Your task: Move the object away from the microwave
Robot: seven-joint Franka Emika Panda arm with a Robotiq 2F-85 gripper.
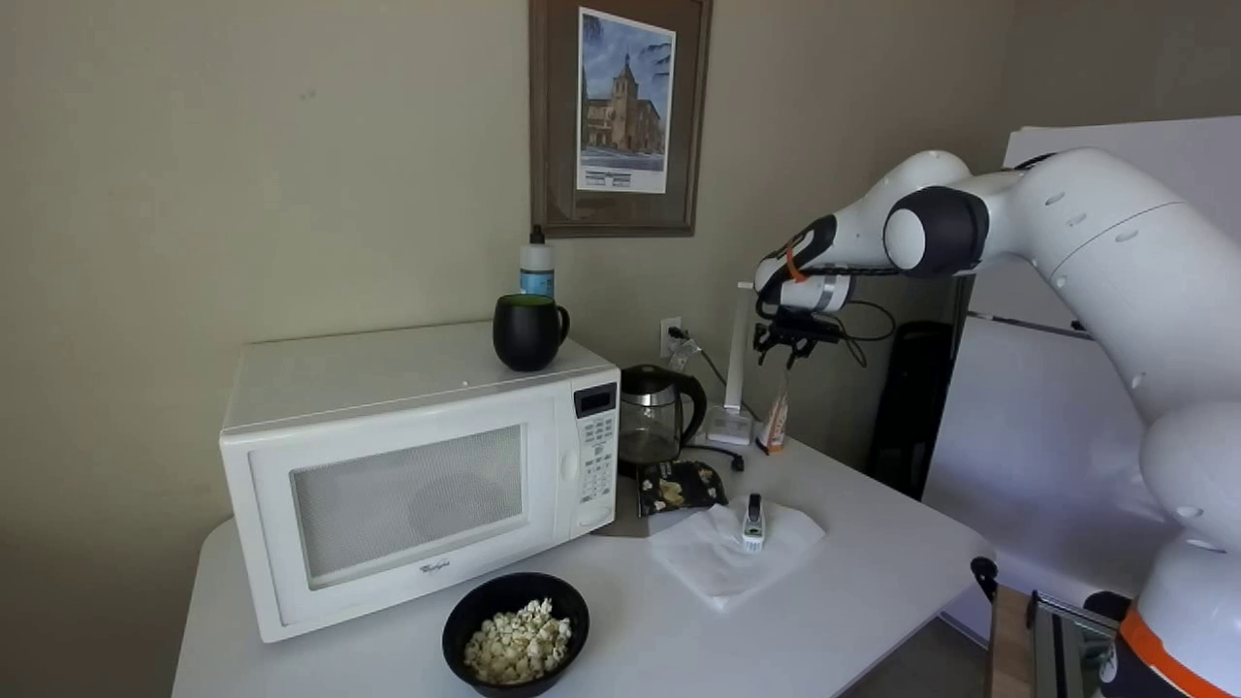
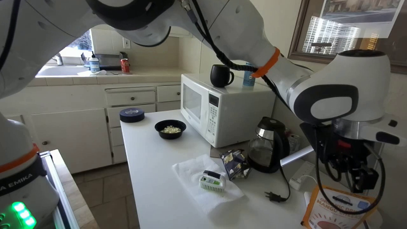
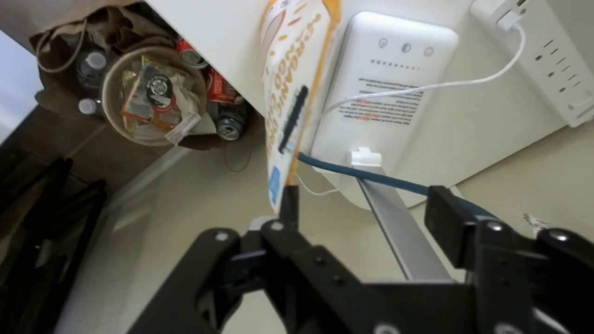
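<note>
In an exterior view, the tool (image 1: 776,359) hangs above the orange-and-white mango packet (image 1: 776,424), which stands upright below it near the edge of the table (image 1: 853,582). The microwave (image 1: 427,485) is well apart from the tool, beyond the slim desk lamp (image 1: 737,359) and the glass electric kettle (image 1: 652,427). In an exterior view, the packet (image 2: 343,219) shows its broad printed face under the tool, partly behind the drooping black cable loop (image 2: 351,213); its base is out of frame. In the wrist view, the jaws stand wide apart and hold nothing. The packet's long axis runs away from the tool toward the table, its narrow top end just beside one of the fingers (image 3: 290,206), outside the gap; whether they touch I cannot tell. With the packet already beyond lamp and kettle from the microwave, the job looks mostly or wholly done. With this single arm, backing off along the packet's long axis seems the safe exit; a sideways sweep toward the packet could tip it over the edge. Regripping would need a sideways shift to bring that top between the fingers.
</note>
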